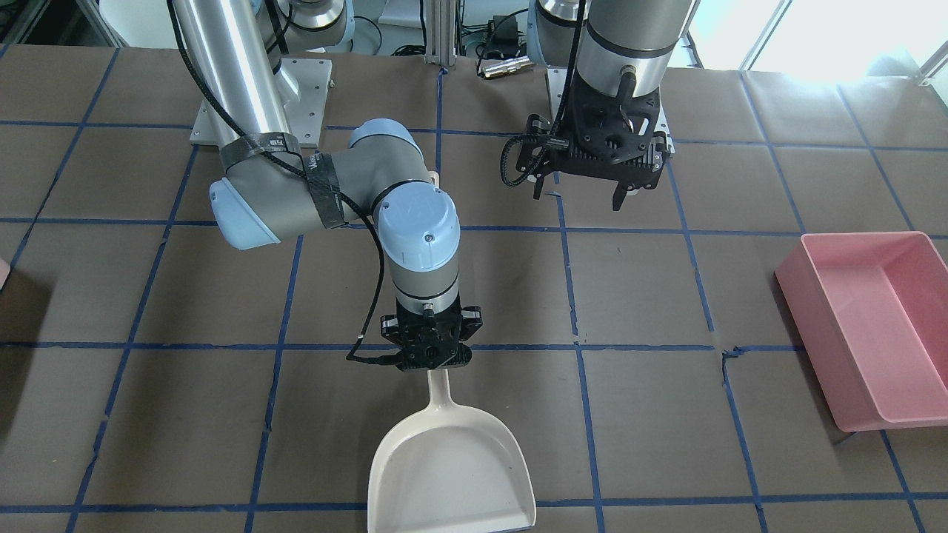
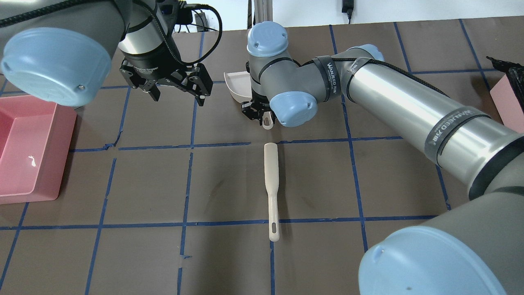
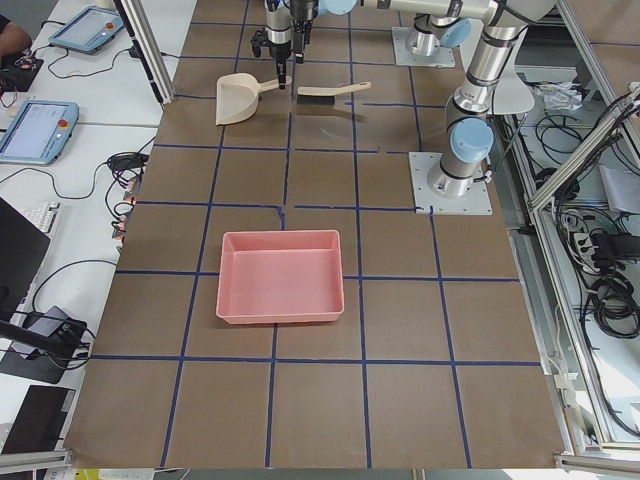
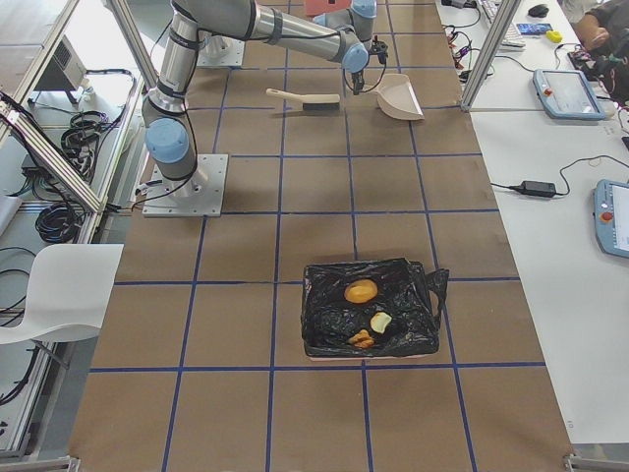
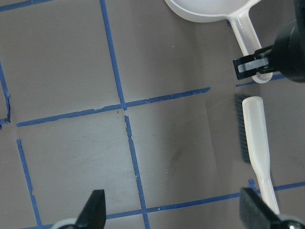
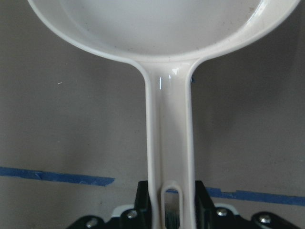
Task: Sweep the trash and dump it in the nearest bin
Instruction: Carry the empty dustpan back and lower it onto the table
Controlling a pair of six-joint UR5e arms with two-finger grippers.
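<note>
3 trash pieces [image 4: 362, 291] lie in the bin [image 2: 509, 106], well apart from the dustpan [image 1: 452, 466], whose handle the right tool [image 1: 435, 364] grips while the left tool [image 1: 578, 198] hangs wide nearby; dumping looks done, so release likely follows.

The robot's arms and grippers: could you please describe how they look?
Both arms are silver tubes with grey joints and round pale blue caps. The right arm carries black tape bands lettered WANJEED and a black braided cable. The left arm has a black ring above its wrist. The left gripper and right gripper are black two-finger units with looping black cables.
</note>
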